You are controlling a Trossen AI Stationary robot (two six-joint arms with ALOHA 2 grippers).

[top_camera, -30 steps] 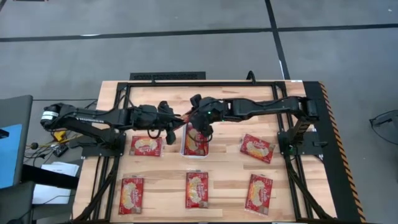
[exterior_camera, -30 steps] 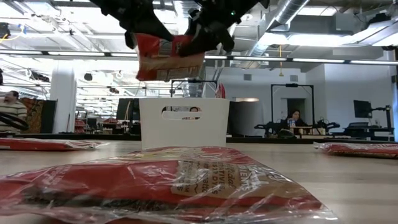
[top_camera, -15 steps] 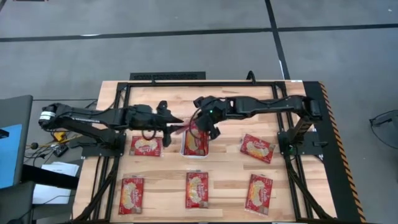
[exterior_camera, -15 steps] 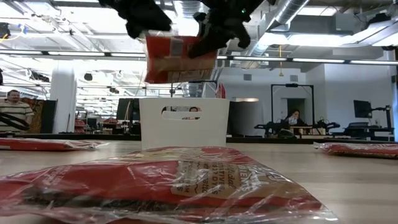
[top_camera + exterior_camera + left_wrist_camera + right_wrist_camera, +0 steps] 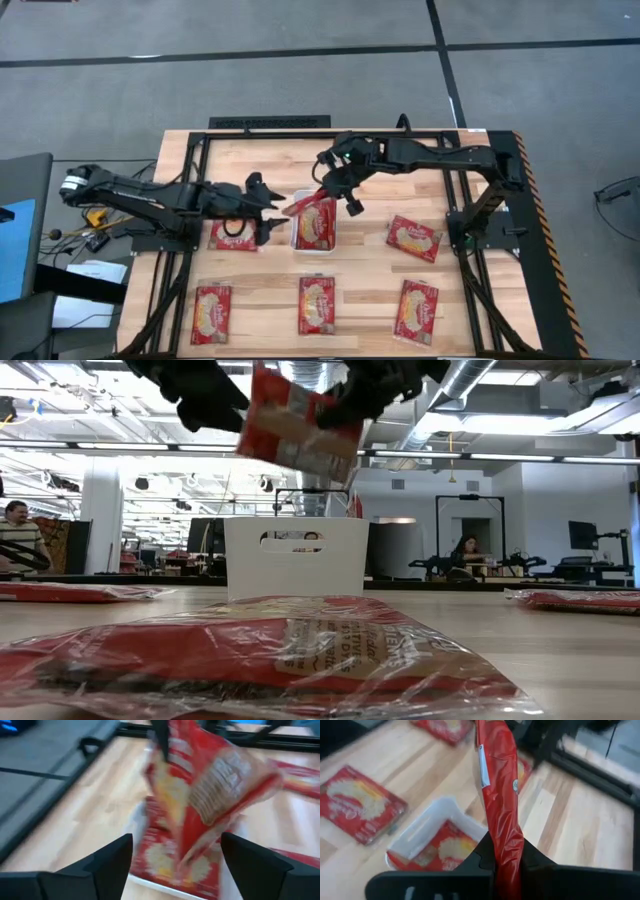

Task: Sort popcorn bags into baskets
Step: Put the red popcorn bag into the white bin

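Observation:
A red popcorn bag (image 5: pixel 305 204) hangs tilted above the white basket (image 5: pixel 296 240), with my right gripper (image 5: pixel 335 190) shut on it. A second bag (image 5: pixel 442 849) lies flat inside the basket. My left gripper (image 5: pixel 268 207) stands open just left of the held bag, touching nothing; in its wrist view its fingers (image 5: pixel 112 862) frame the bag (image 5: pixel 210 785). In the low view the held bag (image 5: pixel 300 425) is high over the basket (image 5: pixel 296 557). Several more bags lie flat on the table, such as those at the left (image 5: pixel 232 235) and right (image 5: pixel 413 238) of the basket. My right gripper pinches one end of the bag (image 5: pixel 504 851) between its two fingers, coming slanting down from the table's far right. The bag runs on past the fingers, seen edge-on. It is lifted clear, tilted, over the basket.
Three bags lie in a row near the front edge (image 5: pixel 211 313), (image 5: pixel 317 305), (image 5: pixel 417 310); the middle one fills the low view's foreground (image 5: pixel 260 650). Black frame rails (image 5: pixel 270 122) border the wooden table. People sit in the room beyond.
My left gripper has opened, let go of the bag and drawn back toward the table's left. My right gripper has rolled and moved a little toward the far right with the bag. The bag has tipped from nearly level to slanted, still clear above the basket.

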